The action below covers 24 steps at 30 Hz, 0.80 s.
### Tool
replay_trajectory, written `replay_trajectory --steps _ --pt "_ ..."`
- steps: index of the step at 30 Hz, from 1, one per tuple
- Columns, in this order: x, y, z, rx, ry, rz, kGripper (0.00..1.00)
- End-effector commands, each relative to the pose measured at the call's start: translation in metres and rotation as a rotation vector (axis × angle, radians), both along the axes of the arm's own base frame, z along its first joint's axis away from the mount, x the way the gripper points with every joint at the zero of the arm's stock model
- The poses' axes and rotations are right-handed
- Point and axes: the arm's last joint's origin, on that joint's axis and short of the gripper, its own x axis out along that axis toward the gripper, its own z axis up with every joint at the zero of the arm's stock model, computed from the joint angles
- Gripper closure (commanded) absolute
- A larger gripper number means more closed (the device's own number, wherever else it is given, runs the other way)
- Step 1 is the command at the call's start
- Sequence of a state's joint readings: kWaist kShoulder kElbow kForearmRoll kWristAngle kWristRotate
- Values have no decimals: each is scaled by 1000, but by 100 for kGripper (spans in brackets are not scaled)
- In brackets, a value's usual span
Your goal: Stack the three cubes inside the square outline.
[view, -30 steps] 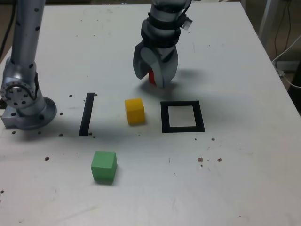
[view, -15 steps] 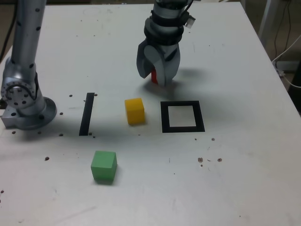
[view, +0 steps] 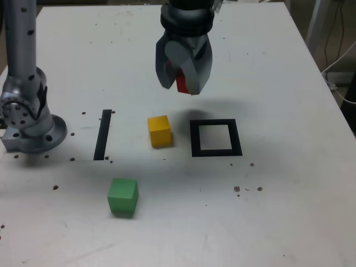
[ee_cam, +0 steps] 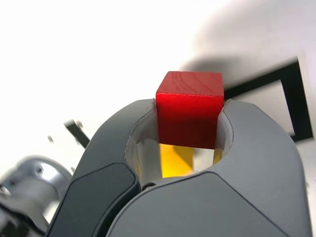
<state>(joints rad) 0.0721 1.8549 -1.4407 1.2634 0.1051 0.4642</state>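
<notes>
at the exterior view's left, the arm's base (view: pixel 28 119) is seen bolted on the bench (view: pixel 289 211), with a thin black strip (view: pixel 103 134) just beside it toward the right. near the front edge, well apart from everything else, the green cube (view: pixel 122 196) rests untouched. further right, the yellow cube (view: pixel 159 130) sits between the strip and the square outline (view: pixel 216 138), near the outline but not touching it.

above and behind the yellow cube, the end effector (view: pixel 183 83) is held clear of the bench, clenched on the red cube (view: pixel 182 83). in the wrist view the red cube (ee_cam: pixel 190 108) is seen pinched between the two grey jaws, its outer half left protruding past them, with the yellow cube (ee_cam: pixel 178 160) visible beneath and part of the outline (ee_cam: pixel 291 98) off to one side.

the step in hand is judged to be the carry of the red cube to the outline. it would be done well if the cube were brought squarely over the white centre, kept level, lowered until its underside is seated flat, and only then released; since the frame is about twice as wide as a cube, a little error can be afforded, but the edges should be aligned with the frame so later cubes can be stacked true.

the outline is the only enclosure present, and nothing is held within it yet.
</notes>
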Motion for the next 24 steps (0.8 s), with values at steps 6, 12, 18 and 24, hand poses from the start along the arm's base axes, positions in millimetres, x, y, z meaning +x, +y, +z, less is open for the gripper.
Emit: replay_trajectory --steps 6,12,18,24 --pt "5 -40 -4 -27 -19 237 70" --pt "21 -58 -15 -20 -55 313 70" --pt "39 -68 -31 -8 -50 322 70" --pt "49 -76 -41 16 -39 328 70"
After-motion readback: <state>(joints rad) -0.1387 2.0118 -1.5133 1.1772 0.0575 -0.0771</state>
